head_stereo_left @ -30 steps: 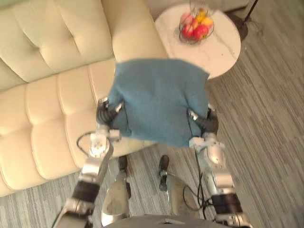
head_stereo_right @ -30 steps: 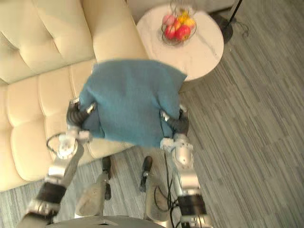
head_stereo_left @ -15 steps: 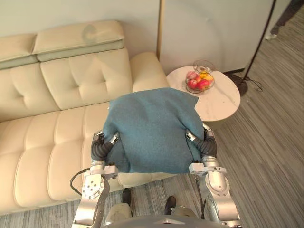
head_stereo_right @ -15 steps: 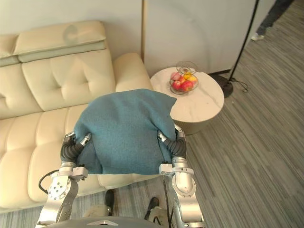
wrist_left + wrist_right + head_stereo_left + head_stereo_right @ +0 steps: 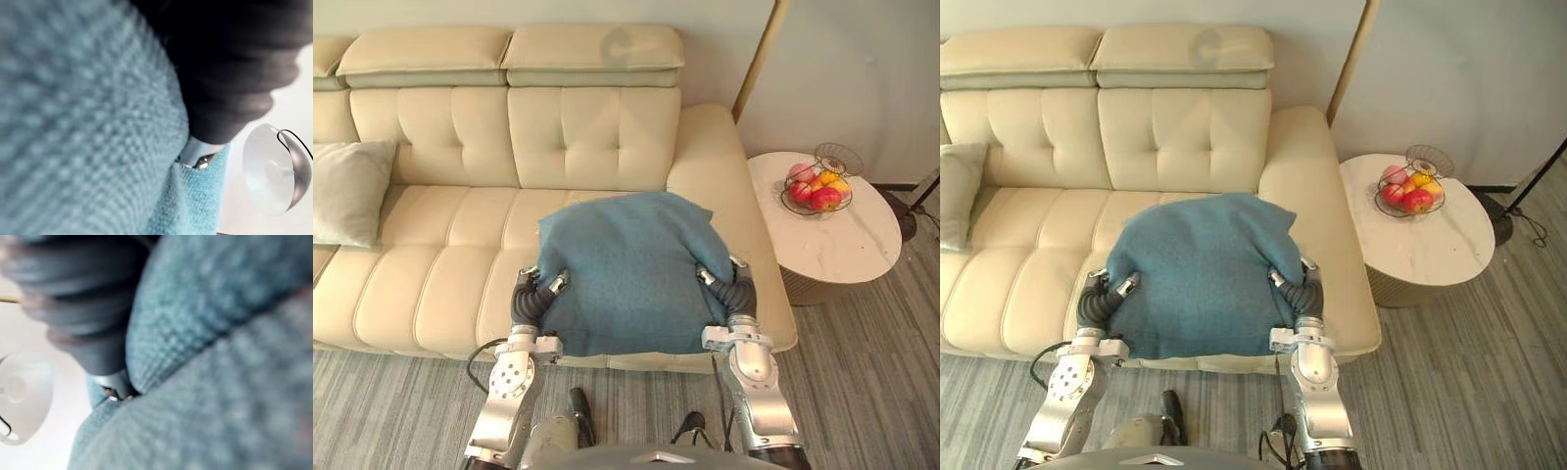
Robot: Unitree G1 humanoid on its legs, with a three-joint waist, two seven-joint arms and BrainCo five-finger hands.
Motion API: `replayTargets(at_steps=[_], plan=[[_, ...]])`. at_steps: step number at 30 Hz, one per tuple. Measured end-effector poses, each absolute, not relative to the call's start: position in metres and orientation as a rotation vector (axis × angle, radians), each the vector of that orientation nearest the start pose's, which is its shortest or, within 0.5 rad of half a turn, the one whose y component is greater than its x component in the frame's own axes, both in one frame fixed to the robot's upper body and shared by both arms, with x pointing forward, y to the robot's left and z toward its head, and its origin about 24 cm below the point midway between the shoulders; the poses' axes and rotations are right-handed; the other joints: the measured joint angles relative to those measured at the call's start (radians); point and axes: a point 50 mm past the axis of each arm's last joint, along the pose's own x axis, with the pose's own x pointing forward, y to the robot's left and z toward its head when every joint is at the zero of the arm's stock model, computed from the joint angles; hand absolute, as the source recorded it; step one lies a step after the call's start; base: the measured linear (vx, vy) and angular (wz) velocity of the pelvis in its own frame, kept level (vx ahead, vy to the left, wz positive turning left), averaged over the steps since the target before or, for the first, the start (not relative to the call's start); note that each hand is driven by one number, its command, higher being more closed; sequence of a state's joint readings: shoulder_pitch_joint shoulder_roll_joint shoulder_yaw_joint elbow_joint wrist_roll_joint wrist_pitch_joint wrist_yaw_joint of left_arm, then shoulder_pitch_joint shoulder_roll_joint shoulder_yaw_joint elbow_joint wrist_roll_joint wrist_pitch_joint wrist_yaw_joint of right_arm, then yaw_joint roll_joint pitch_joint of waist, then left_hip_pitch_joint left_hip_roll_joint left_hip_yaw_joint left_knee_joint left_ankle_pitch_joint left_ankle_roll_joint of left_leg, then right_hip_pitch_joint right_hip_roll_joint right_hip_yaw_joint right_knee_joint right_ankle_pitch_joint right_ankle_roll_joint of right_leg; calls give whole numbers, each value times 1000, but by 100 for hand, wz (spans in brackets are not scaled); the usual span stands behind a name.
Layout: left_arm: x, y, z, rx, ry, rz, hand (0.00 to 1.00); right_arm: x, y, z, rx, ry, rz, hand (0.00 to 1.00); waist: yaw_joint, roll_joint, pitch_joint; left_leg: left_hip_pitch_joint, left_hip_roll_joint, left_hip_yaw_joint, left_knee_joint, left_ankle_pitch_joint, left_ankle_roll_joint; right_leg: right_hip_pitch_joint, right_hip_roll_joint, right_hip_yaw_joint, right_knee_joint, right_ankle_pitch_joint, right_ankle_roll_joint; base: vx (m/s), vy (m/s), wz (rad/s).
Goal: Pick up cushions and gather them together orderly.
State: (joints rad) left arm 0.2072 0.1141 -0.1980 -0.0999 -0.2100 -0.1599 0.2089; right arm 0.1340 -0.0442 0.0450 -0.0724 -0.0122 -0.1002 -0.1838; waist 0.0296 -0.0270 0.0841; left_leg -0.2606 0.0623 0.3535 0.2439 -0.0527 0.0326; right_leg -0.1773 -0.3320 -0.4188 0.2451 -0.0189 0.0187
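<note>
Teal cushion (image 5: 631, 269) hangs in mid-view, held up in front of the robot over the front edge of the cream sofa (image 5: 440, 264). The left hand (image 5: 530, 299) grips its edge at 8 o'clock and the right hand (image 5: 736, 292) grips the edge at 4 o'clock. Each has a thumb laid over the top face, and both wrist views show knit fabric hard against the hand.

A pale grey cushion (image 5: 347, 191) leans on the sofa seat out at 9 o'clock, well apart from the teal one. I judge this to be the carry step. The next move calls for taking the teal cushion toward 9 o'clock and setting it squarely beside the grey one.

At 2 o'clock a round marble side table (image 5: 842, 250) bears a wire fruit bowl (image 5: 818, 191).

The fingers beneath the cushion are hidden, and the grey cushion is cut off at the frame edge.
</note>
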Motion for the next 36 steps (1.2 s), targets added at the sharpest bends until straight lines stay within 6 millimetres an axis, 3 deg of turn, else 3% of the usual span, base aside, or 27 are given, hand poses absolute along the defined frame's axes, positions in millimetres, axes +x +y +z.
replayTargets(at_steps=[2, 4, 6, 8, 9, 12, 15, 19, 22, 26, 32, 36], plan=[[208, 146, 28, -129, -8, 71, 100, 226, -161, 34, -51, -28, -159, 100, -20, -6, 6, 0, -8, -32, -8, 0, 0, -2, 67, 149, -7, -70, 19, -7, 39, 52], [205, 146, 26, -124, 2, 59, 100, 226, -162, 34, -59, -29, -152, 100, -37, -23, 10, 16, -31, -54, -64, 9, -9, -5, 104, 238, -18, -89, 15, 48, -11, 63], [204, 148, 26, -117, 3, 60, 100, 227, -159, 35, -56, -33, -140, 100, -27, -29, 11, 25, -30, -64, -112, 43, -5, -15, 126, 259, -26, -88, 15, 67, -77, 17], [204, 150, 27, -104, 2, 56, 100, 227, -157, 35, -51, -34, -130, 100, -26, -33, 13, 32, -28, -81, -130, 80, -4, -13, 138, 260, -23, -75, 23, 72, -100, 6], [205, 150, 29, -101, 1, 53, 100, 227, -157, 35, -50, -33, -126, 100, -29, -39, 18, 37, -33, -91, -132, 85, -10, 0, 136, 248, -11, -55, 68, 99, -94, 23], [203, 147, 37, -103, -27, 37, 100, 223, -161, 33, -62, -24, -125, 100, -48, -41, 19, 80, -33, -142, -212, 128, -46, 21, 151, 212, 5, -97, 16, 138, -129, 38], [204, 141, 46, -116, -69, 11, 100, 211, -165, 34, -58, -20, -139, 100, -60, -38, 19, 44, -14, -195, -158, 104, -69, 59, 157, 124, 4, -123, 27, 101, -110, 58], [199, 141, 49, -138, -76, 25, 100, 199, -166, 52, -42, -90, -144, 100, -35, -15, 26, -75, 91, -152, 156, -23, -85, 112, 207, 80, -2, -145, 34, 91, -57, 16], [196, 141, 50, -156, -81, 38, 100, 199, -166, 63, -43, -134, -138, 100, -19, -10, 28, -99, 131, -96, 227, -41, -85, 106, 210, 97, 8, -178, 34, 7, -36, -13], [193, 138, 47, -184, -68, 43, 100, 196, -168, 60, -53, -120, -138, 100, 2, 2, 22, -71, 137, -61, 205, -39, -86, 107, 210, 136, -8, -169, 44, 5, -10, -26], [193, 137, 47, -182, -66, 39, 100, 194, -168, 58, -31, -109, -143, 100, 22, 3, 21, -18, 123, -52, 99, -18, -90, 111, 228, 191, -107, -90, 49, 21, 2, -33], [191, 137, 45, -181, -57, 38, 100, 193, -168, 57, -30, -103, -146, 100, 28, 3, 21, 21, 128, -46, 91, -52, -91, 115, 238, 250, -128, -68, 54, -34, 13, -46]])
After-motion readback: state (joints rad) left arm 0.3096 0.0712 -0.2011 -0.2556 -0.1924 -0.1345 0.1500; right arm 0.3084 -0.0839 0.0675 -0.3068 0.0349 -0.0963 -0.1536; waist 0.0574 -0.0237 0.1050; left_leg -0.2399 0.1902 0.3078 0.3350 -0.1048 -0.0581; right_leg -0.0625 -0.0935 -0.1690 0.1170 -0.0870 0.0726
